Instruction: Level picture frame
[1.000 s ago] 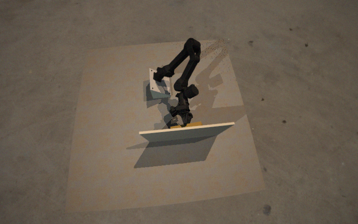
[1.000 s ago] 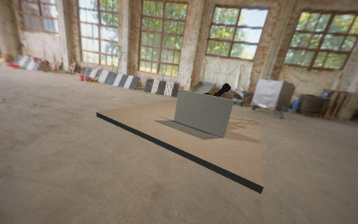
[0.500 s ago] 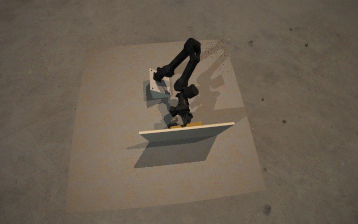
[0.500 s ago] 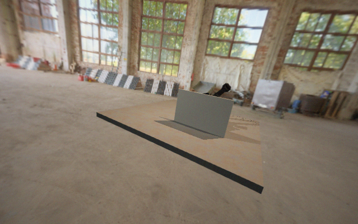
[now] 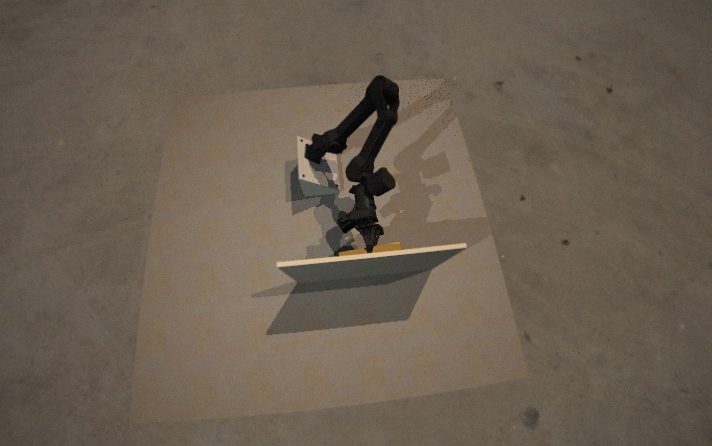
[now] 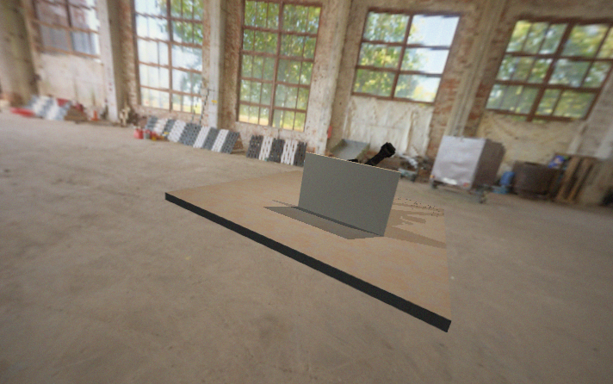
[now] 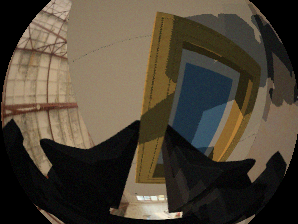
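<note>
- Across the upright grey panel (image 5: 367,271) (image 6: 348,194) (image 7: 110,75), on the face turned toward my arm (image 5: 386,94) (image 6: 380,154), I find the picture frame (image 5: 388,246) (image 7: 161,55) — golden, around a blue picture (image 7: 200,95) with a pale border.
- At the frame, my gripper (image 5: 369,247) (image 7: 150,127) is clenched on one golden bar, a black fingertip on either side of it in the wrist view.
- From overhead I see the frame's golden edge to both sides of the fingers, just beside the panel's pale top edge.
- Behind the panel, as the exterior camera looks, the frame is hidden from me; only part of the arm shows above the top edge.
- Over the frame in the wrist view, dark shadow covers much of the golden border, and a brighter patch lies on the lower part of the blue.
- On a light sloped mount (image 5: 303,167), the arm's foot sits, well apart from the panel.
- Under panel and mount, I see a tan board (image 5: 210,341) (image 6: 257,192) — whether the frame hangs level, I cannot tell.
</note>
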{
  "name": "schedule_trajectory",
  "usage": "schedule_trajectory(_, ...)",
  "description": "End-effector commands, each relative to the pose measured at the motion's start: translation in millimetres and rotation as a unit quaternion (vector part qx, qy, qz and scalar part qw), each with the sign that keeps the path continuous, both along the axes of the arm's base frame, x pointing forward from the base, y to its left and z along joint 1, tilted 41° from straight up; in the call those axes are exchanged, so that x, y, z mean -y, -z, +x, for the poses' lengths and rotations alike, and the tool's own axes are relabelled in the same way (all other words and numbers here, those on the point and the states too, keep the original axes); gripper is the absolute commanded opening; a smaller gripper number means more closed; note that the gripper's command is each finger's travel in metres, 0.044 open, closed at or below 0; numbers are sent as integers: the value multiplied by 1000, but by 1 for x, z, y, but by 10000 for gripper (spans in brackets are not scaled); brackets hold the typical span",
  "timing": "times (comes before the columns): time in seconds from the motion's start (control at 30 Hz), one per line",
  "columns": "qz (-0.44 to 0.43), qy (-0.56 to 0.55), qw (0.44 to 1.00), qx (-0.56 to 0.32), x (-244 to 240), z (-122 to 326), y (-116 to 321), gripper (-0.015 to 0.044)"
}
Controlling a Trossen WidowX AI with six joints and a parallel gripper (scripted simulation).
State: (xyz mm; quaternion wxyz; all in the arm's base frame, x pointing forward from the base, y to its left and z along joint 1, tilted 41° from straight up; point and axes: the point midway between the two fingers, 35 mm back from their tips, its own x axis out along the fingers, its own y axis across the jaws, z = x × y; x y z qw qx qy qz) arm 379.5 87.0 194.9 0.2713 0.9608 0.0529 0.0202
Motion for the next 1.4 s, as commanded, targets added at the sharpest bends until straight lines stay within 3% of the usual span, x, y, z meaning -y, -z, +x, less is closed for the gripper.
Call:
schedule_trajectory(0.0, 2, -3, 1000, 0, -1, 0, 0, 62)
schedule_trajectory(0.07, 2, -3, 1000, 0, -1, 0, 0, 49)
schedule_trajectory(0.13, 2, -3, 1000, 0, -1, 0, 0, 0)
schedule_trajectory(1.37, 1, -3, 1000, 0, 7, 1, -4, 0)
